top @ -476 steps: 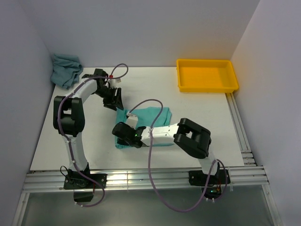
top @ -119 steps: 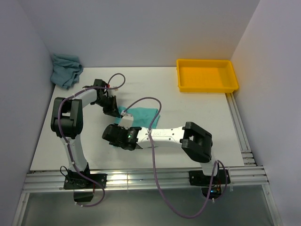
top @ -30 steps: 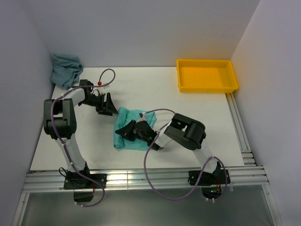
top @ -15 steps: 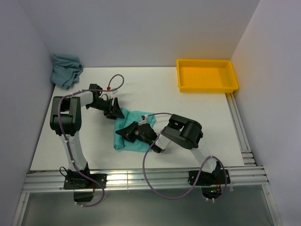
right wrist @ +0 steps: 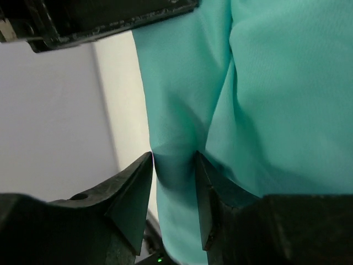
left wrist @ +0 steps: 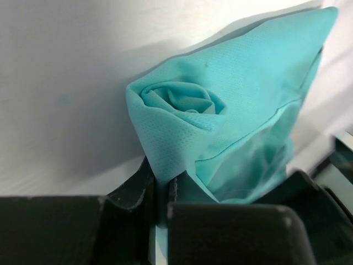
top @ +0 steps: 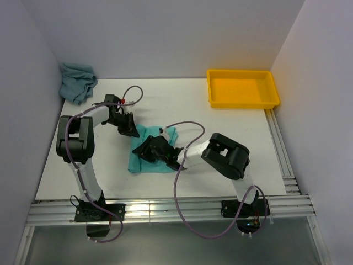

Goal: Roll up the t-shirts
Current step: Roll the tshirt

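A second ago the left gripper (left wrist: 160, 179) was open just above the shirt's far-left corner. Now it has come down and its fingers are pressed together on a fold of the mint-green t-shirt (top: 144, 164) at the shirt's far-left corner. Some sixteen seconds ago the shirt was already a compact folded piece just left of centre. It is now gathered into a slightly shorter bundle, left of centre and nearer the front edge than the back. The left wrist view shows why: a rolled end (left wrist: 185, 102) with a clear spiral of layers sits just beyond the pinch, so the roll looks well begun but loose, with flat cloth trailing off beside it. The right gripper (right wrist: 173, 165) lies low over the middle of the bundle. Its fingers stand narrowly apart with a ridge of cloth between them, and it is opening to let go of that ridge. The left arm reaches out from its base along the left side, forearm angled in toward the shirt. The right arm is folded at the elbow near the centre, its forearm running left and low over the counter. The blue-grey t-shirt (top: 77, 80) is heaped untouched at the far-left corner, well apart from both grippers, and the yellow tray (top: 216, 99) sits at the far-right corner.
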{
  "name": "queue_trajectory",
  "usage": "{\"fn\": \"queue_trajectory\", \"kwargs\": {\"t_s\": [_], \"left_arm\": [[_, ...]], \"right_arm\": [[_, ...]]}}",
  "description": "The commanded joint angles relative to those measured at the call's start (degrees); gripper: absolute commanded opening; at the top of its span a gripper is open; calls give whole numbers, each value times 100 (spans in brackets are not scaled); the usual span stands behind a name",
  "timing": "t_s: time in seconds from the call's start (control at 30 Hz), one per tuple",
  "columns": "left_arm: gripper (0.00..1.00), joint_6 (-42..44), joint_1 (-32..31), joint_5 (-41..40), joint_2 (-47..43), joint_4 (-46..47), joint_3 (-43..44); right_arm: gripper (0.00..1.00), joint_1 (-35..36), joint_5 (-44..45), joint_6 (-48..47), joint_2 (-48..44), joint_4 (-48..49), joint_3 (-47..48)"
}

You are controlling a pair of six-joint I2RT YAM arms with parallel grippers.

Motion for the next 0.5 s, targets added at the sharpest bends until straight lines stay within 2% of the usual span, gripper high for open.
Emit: {"fn": "queue_trajectory", "kwargs": {"t_s": [0.0,0.07,0.2,0.47], "left_arm": [[0,-101,-50,-1056,-428,66,130],[0,-119,-59,-1257,-473,40,130],[0,-145,-76,-1469,-490,22,122],[0,-259,-208,-1742,-429,40,122]], "right_arm": [[45,266,747,-675,-388,-2278,622],[46,381,1080,-815,-388,-2862,1106],[48,645,1687,-1000,-248,-4670,2037],[50,1005,2725,-1440,498,-6661,4147]]}}
